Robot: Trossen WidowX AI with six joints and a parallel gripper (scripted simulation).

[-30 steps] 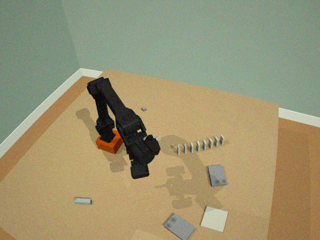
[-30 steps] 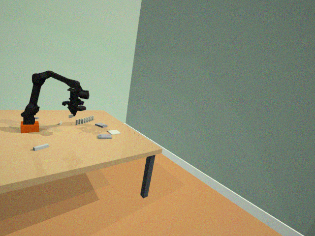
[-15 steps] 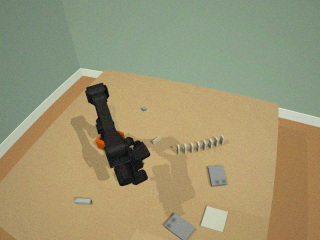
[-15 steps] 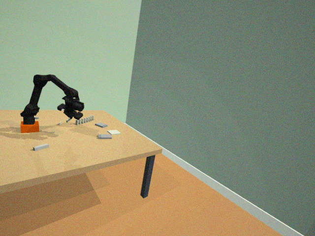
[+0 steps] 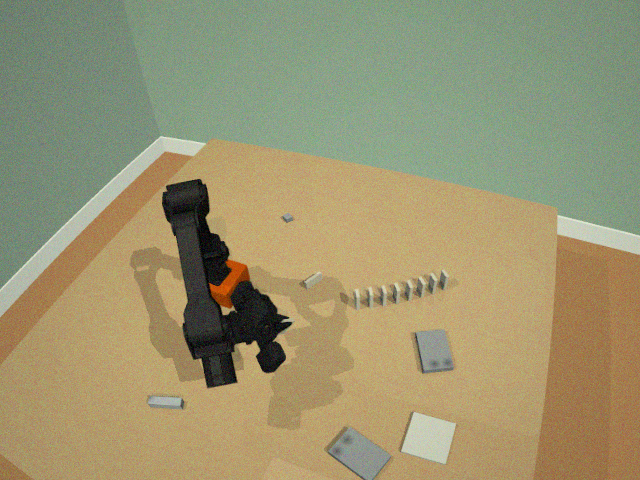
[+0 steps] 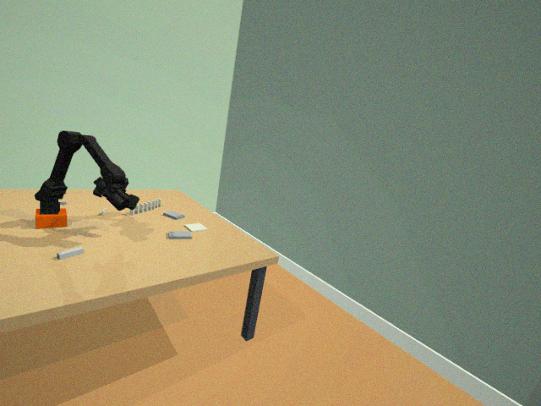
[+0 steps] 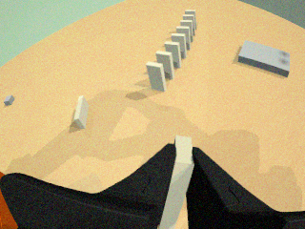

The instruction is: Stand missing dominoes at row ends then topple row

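A row of several pale dominoes (image 5: 399, 289) (image 6: 146, 205) (image 7: 173, 50) stands upright on the table. My gripper (image 5: 283, 325) (image 6: 133, 203) (image 7: 183, 153) is shut on a pale domino (image 7: 177, 186), which shows edge-on between the dark fingers in the wrist view. The gripper hangs above the table, short of the row's near end and pointing toward it. Another loose domino (image 5: 312, 280) (image 6: 103, 212) (image 7: 80, 113) lies flat on the table left of the row's near end. In the top and exterior views the arm hides the held domino.
The arm's orange base (image 5: 232, 281) (image 6: 51, 218) stands on the table. Two grey tiles (image 5: 433, 350) (image 7: 265, 57) (image 5: 358, 453) and a white tile (image 5: 428, 437) lie in front of the row. A grey bar (image 5: 165, 401) (image 6: 69, 253) and a small grey piece (image 5: 287, 217) (image 7: 8, 99) lie apart.
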